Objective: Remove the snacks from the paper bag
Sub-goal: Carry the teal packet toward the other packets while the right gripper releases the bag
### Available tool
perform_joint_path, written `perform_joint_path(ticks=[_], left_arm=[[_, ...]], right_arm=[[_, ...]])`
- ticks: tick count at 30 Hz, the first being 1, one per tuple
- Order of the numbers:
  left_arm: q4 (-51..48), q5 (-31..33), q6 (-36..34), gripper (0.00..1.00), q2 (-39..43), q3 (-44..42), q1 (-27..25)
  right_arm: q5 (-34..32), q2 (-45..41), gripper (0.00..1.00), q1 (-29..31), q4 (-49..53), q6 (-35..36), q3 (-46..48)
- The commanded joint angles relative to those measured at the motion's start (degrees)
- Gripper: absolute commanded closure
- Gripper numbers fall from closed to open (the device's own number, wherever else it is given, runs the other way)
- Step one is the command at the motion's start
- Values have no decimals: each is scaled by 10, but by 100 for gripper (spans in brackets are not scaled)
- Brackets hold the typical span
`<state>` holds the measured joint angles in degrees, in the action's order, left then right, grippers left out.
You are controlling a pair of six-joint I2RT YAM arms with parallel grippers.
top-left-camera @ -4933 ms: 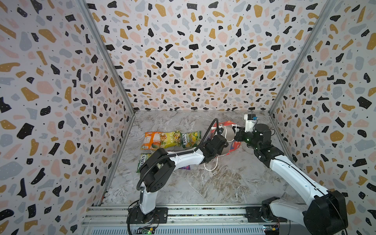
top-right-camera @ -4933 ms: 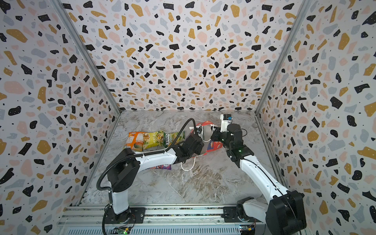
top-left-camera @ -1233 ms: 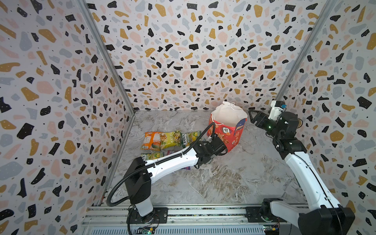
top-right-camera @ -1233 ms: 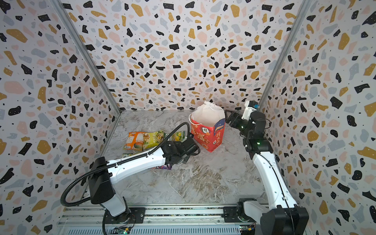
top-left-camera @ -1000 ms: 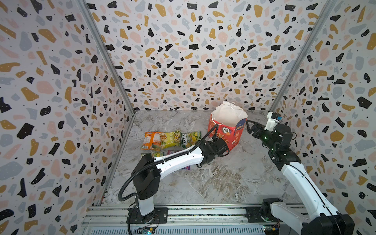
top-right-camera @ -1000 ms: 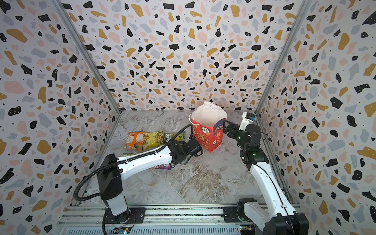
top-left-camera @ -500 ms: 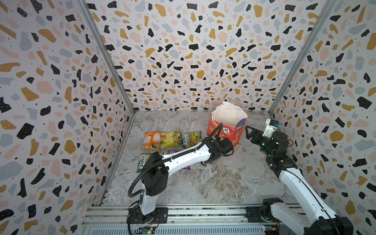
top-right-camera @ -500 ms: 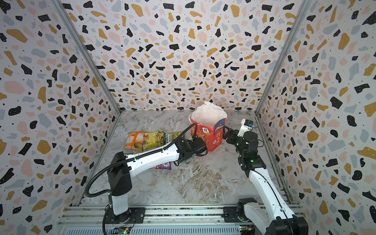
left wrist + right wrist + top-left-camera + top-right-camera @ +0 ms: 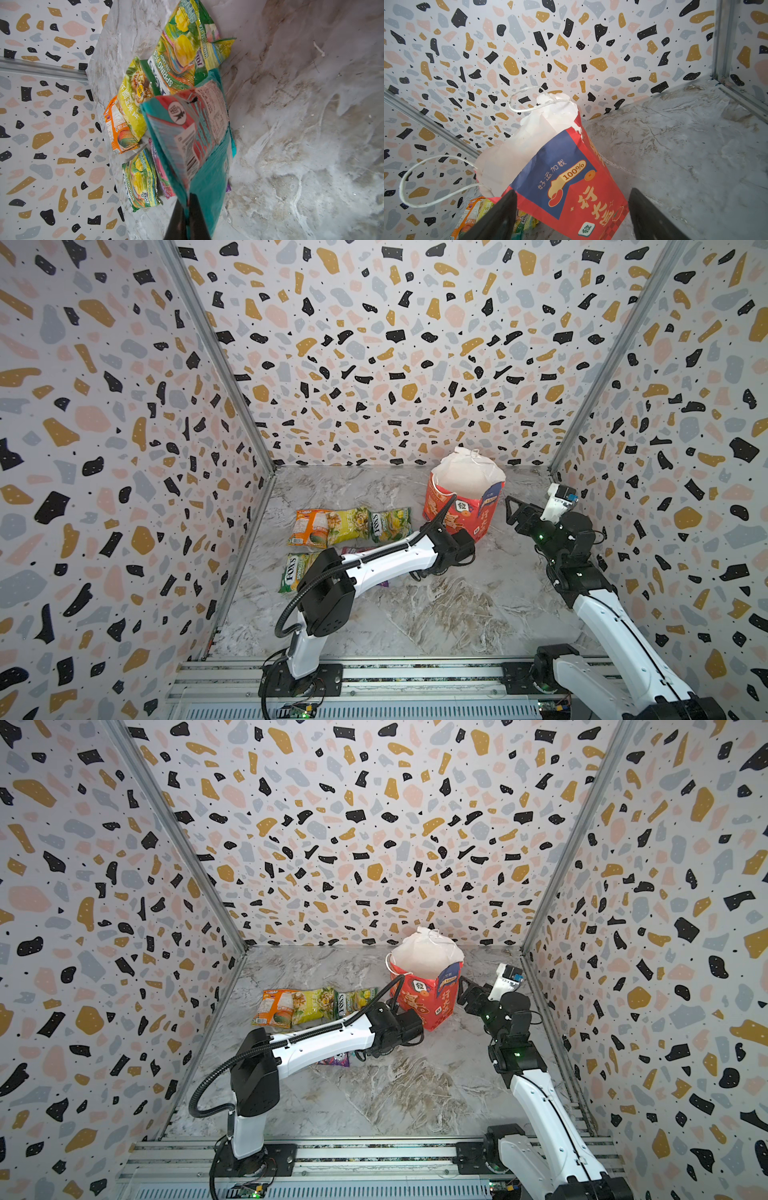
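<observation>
**A:** Nearest the rail, what did the left gripper (image 9: 188,200) have?

**B:** Its jaws were pinched together on one edge of a flat teal-and-red crinkly plastic packet (image 9: 197,133), held above the grey marbled tabletop (image 9: 415,614). I judged that an edge grip suits so thin a packet and lets it be laid down flat.

**A:** Laid where?

**B:** Probably with the rest. Just beyond lay a green-yellow packet marked FOX'S (image 9: 296,571) with a purple packet (image 9: 163,176) beside it. Behind them, side by side, were an orange packet (image 9: 308,527), a yellow packet (image 9: 348,523) and a green FOX'S packet (image 9: 390,523). Grouped on the left, they sat clear of the bag, I'd say.

**A:** And the right gripper (image 9: 510,511)?

**B:** Jaws wide apart, holding nothing, just beside the red boxy paper bag with gold characters (image 9: 482,522). The bag stood upright farthest back, mouth up. The gripper looked placed to steady it.

**A:** Touching it?

**B:** I couldn't tell.

**A:** Did the views differ?

**B:** Only the left wrist view showed the clamped packet; in both top views the arm hid it. The right wrist view showed the white cord handles (image 9: 425,176) and the ragged rim. Both it and the top views looked into the white inside, though not to the bottom, so I couldn't call the bag empty.
</observation>
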<state>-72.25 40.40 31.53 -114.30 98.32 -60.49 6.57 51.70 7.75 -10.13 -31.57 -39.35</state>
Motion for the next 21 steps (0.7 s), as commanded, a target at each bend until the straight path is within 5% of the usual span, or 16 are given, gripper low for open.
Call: perform_joint_path(ticks=[1,15,21], left_arm=[[16,-18,-16,94,-22,17,-1],[277,-237,-42,100,13,-51,10],[319,-233,1,100,20,-90,27]], right_arm=[[-7,-13,15,4,-4,11,-3],[-14,-20,14,8,4,20,-6],[-17,-21,14,8,3,20,-4]])
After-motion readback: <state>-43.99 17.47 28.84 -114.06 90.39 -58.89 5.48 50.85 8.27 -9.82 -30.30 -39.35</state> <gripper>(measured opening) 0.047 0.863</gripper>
